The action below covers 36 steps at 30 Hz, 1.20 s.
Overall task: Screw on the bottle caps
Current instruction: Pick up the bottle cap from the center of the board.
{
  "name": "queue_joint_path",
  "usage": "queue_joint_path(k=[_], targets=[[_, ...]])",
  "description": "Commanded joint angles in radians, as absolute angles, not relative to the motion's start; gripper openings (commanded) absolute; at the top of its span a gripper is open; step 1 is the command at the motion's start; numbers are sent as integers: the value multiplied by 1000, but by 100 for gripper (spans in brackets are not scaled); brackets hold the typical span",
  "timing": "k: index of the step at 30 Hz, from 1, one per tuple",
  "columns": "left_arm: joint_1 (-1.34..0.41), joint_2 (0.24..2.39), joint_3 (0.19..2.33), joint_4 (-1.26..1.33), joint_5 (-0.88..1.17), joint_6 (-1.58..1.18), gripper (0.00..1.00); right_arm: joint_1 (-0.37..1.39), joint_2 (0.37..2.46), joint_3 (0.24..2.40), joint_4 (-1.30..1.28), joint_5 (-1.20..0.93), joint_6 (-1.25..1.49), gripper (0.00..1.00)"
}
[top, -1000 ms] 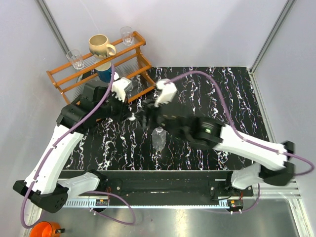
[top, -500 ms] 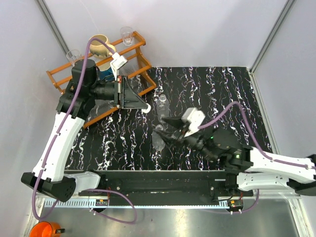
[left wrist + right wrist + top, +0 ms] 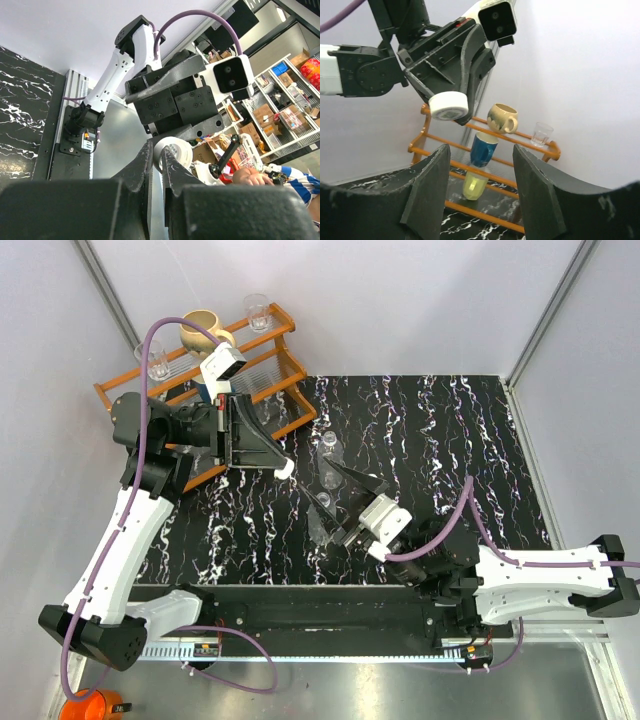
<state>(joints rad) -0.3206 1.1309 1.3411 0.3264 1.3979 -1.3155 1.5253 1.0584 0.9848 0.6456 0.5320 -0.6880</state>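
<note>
Left end effector [image 3: 159, 160]: up in the air, fingers nearly together and clamped on a small round white plastic screw cap [image 3: 176, 154], pinched right at the tips.
Held cap: sticks out past the left fingertips, well above the worktop and pointed towards the right end effector.
Right end effector [image 3: 481, 152]: jaws spread wide with nothing between them; it is tilted up and looks straight at the left one and its cap.
Near bottle: a small clear ribbed plastic bottle [image 3: 318, 522] on the black, white-veined marble worktop [image 3: 450, 430]. From overhead it sits right by the right end effector's fingertips; I can't tell whether they touch.
Far bottle: a second clear ribbed bottle [image 3: 328, 445] stands upright, neck up, just beyond the right end effector's tips and off to the side of the held cap.
Behind the left end effector: an orange wooden rack [image 3: 118, 380] carrying a cream ceramic mug [image 3: 501, 117], a blue mug [image 3: 480, 147] and a clear drinking glass [image 3: 540, 133].
</note>
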Motion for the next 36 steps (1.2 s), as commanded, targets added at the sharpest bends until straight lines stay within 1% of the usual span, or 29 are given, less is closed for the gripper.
queue_joint_path(k=[1,7,10,12,15,22,33,36], targets=[[-316,1108,1322,446,1407,-1400,0,1551,1107,1012,765,568,-844,61],[-316,1103,1315,465,1404,-1419,0,1609,1192,1042,839,590,-991,60],[-316,1098,1302,463,1405,-1416,0,1634,1223,1043,935,612,-1064,61],[-316,1094,1298,460,1404,-1416,0,1641,1233,1042,974,621,-1100,64],[-316,1092,1299,454,1402,-1413,0,1647,1241,1038,1011,627,-1118,67],[-316,1083,1292,419,1399,-1384,0,1654,1247,1061,1005,626,-1124,68],[-316,1078,1292,416,1397,-1393,0,1652,1285,1092,1015,607,-1143,67],[-316,1074,1293,416,1396,-1394,0,1652,1305,1098,1049,612,-1161,66]])
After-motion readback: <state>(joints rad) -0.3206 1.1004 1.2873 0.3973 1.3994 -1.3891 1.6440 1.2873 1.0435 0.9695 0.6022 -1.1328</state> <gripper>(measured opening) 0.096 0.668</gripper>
